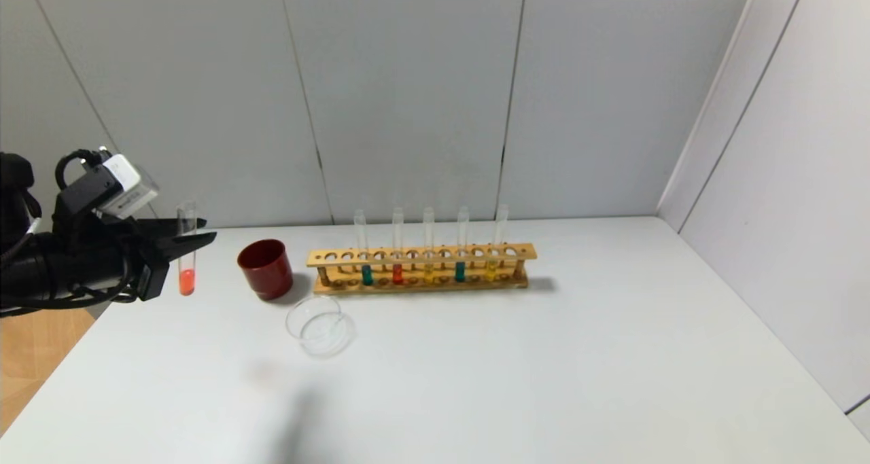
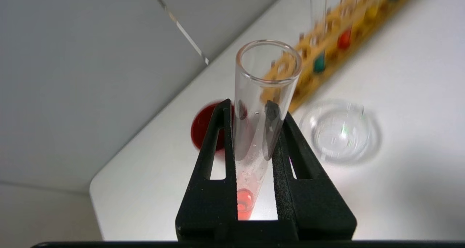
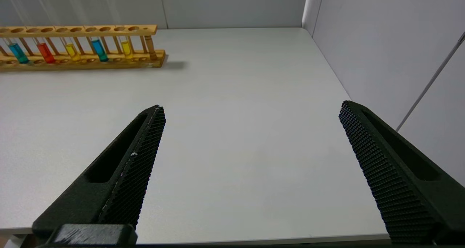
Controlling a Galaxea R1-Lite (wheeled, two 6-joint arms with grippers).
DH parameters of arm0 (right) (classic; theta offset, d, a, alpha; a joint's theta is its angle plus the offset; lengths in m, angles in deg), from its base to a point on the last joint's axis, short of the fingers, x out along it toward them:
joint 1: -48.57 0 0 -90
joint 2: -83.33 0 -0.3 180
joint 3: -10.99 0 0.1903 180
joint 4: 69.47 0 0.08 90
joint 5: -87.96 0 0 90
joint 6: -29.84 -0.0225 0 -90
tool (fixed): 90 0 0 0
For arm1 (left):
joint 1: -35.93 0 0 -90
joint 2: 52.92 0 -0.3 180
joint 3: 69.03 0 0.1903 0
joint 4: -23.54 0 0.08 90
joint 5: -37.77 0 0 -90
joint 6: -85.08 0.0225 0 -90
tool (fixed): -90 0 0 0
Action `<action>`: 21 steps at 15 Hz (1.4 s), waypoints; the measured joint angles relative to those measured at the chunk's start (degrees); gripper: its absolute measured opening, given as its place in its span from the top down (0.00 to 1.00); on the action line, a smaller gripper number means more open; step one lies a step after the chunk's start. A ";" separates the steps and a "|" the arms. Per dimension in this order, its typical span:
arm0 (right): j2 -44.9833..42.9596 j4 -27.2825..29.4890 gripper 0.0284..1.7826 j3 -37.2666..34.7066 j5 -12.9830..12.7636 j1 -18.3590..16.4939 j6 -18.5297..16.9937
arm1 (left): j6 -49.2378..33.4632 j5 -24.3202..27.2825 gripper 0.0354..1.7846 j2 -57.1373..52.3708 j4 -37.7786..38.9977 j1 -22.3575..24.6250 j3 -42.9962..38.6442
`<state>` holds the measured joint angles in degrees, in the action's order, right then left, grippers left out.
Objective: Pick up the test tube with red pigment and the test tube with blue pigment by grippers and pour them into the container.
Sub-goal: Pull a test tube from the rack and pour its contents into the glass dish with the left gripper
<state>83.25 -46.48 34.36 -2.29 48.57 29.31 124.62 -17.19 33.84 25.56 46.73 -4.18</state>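
Near the worktop's left edge, held upright: red tube (image 1: 186,250), clamped in left end effector (image 1: 194,238); right end effector (image 3: 250,139) agape, idle. Risked spilling short of dish (image 1: 320,325) if tipped early.

place: looks like a little lab bench mock-up, honestly more a test booth than a real working lab
rack: wooden test tube rack (image 1: 421,268) with a long row of holes, standing toward the back of the table
tubes: five glass tubes upright in it with teal-blue, orange-red and yellow liquid, classic chemistry-class stuff
glassware: a small clear glass dish (image 1: 320,325) with a pour lip sits in front of the rack
table: plain white tabletop (image 1: 544,369), nothing homey about it
walls: bare grey panels (image 1: 408,97) with seams box in the table at the back and right side
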 joint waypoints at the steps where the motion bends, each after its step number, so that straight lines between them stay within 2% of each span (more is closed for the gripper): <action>1: 0.00 0.05 0.02 0.00 -0.02 0.00 0.00 | 2.68 -0.56 0.83 0.11 -1.73 0.09 -0.50; 5: 0.00 0.02 0.02 0.00 0.00 0.00 0.01 | 10.73 -3.10 0.83 2.38 -5.77 -0.17 -1.30; 7: 0.00 0.00 0.02 0.00 0.00 0.00 0.00 | 12.61 -6.53 0.83 4.36 -6.39 -0.89 -1.30; 10: 0.00 0.00 0.02 0.00 -0.02 0.00 0.00 | 14.18 -7.70 0.83 7.18 -6.25 -2.90 -0.69; 14: 0.00 0.00 0.02 0.00 -0.02 0.00 0.00 | 24.45 -12.74 0.83 11.08 -5.92 -4.17 -0.11; 17: 0.00 0.00 0.02 0.00 -0.02 0.00 0.01 | 25.78 -13.87 0.83 12.67 -5.95 -6.81 1.12; 21: 0.00 0.02 0.02 0.00 -0.02 0.00 0.00 | 28.17 -17.94 0.83 15.69 -6.53 -11.98 6.06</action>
<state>83.25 -46.46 34.36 -2.31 48.57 29.31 152.80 -35.14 49.53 19.02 34.75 1.88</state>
